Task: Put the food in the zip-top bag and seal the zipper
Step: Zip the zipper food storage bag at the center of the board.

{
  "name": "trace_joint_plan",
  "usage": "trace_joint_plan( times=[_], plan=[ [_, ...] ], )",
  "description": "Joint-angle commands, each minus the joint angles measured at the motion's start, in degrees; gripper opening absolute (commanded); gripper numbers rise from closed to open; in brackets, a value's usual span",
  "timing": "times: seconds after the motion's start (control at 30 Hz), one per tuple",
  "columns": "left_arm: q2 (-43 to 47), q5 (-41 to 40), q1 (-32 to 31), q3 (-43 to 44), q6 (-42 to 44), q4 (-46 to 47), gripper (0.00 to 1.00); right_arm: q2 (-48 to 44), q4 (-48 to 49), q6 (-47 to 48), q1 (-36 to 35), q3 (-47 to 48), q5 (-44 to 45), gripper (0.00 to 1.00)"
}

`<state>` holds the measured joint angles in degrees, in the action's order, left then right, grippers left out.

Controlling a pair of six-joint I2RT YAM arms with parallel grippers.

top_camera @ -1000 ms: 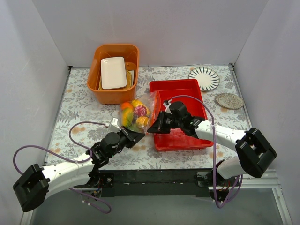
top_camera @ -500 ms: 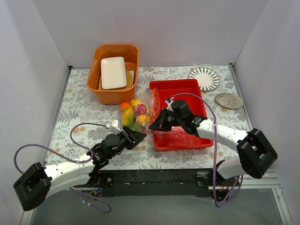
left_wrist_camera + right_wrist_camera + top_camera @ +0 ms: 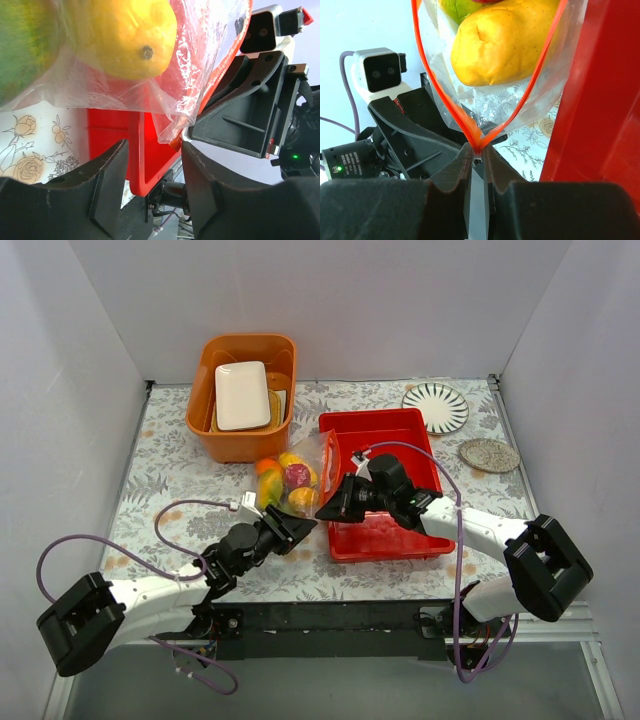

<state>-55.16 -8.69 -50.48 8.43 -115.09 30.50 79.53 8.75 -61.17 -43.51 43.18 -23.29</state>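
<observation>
While the right tool (image 3: 478, 159) pinches shut on the zipper (image 3: 476, 140) end of the bag (image 3: 495, 107) of fruit (image 3: 505, 42), the left tool (image 3: 152, 150) gapes open nearby, holding nothing.

Table (image 3: 170, 475): flat top covered in a grey-and-white floral cloth, white walls on three sides. Directly on it:
- Orange tub (image 3: 240, 448) at back left, close to the rear wall.
- Red tray (image 3: 390, 435) right of centre, long side running front to back, just beside the tub's right front corner but apart from it.
- Striped plate (image 3: 435, 407) at back right, touching or just off the tray's far right corner.
- Speckled round mat (image 3: 489, 454) near the right edge, apart from the plate.
- Zip-top bag (image 3: 290, 485), holding the food (image 3: 298, 476), on the cloth between tub and tray, zipper (image 3: 472, 136) side toward the tray, that corner raised.
</observation>
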Motion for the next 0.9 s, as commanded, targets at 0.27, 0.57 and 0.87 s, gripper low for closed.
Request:
trace_joint_plan(
  times=[0.27, 0.57, 0.87],
  plan=[
    [-1.4, -1.9, 0.4, 3.0, -16.0, 3.7, 0.31, -1.7, 3.4, -1.9, 0.3, -0.5, -3.7, 0.06],
    [-1.9, -2.0, 1.2, 3.4, -16.0, 4.8, 0.09, -1.2, 3.6, -2.5, 0.3, -0.6, -4.7, 0.06],
    [-1.7, -1.9, 1.8, 3.1, -16.0, 5.0, 0.00, -1.1, 2.5, -2.5, 0.2, -0.6, -5.2, 0.06]
  ],
)
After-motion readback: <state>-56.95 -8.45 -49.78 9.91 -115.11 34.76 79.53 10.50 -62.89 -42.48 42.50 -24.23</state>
